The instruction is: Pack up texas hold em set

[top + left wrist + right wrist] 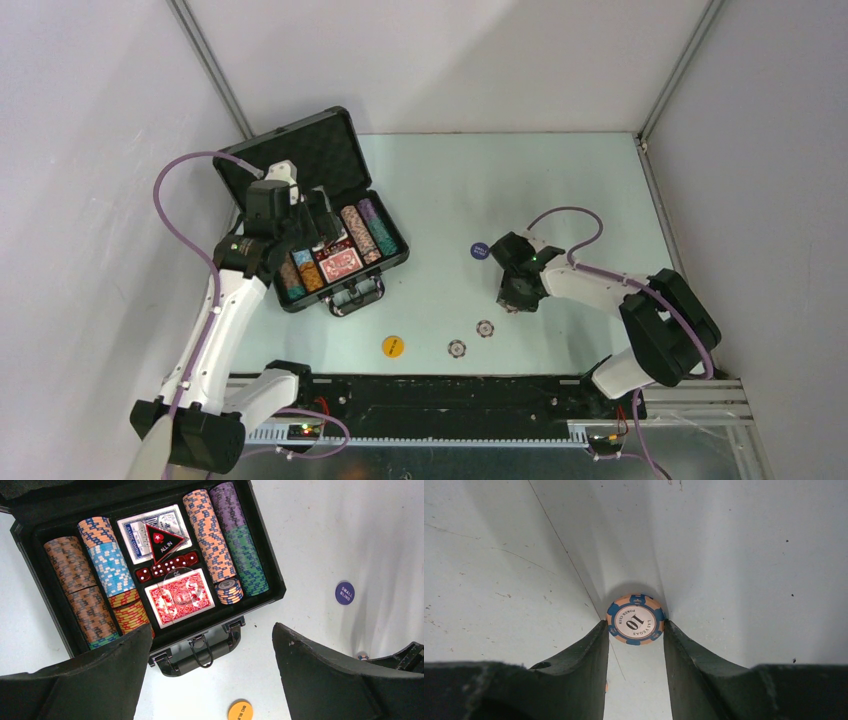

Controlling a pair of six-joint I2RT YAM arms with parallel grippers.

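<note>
The black briefcase [405, 258] lies open at the left, its rows filled with striped poker chips [107, 567], a blue deck [132, 535] and a red deck [180, 600] under a clear disc. My left gripper [305, 222] hovers over it, open and empty; in the left wrist view the left gripper [211, 629] spans the case handle [200, 655]. My right gripper [518, 300] is down on the table right of centre. In the right wrist view the right gripper [635, 624] has both fingertips pressed against the sides of an orange-and-blue "10" poker chip [635, 619] lying flat.
Two loose chips [485, 328] [457, 348] and a yellow disc [393, 346] lie near the front edge. A blue disc [479, 251] sits left of the right gripper. The raised lid [300, 160] stands behind the left arm. White walls enclose the table.
</note>
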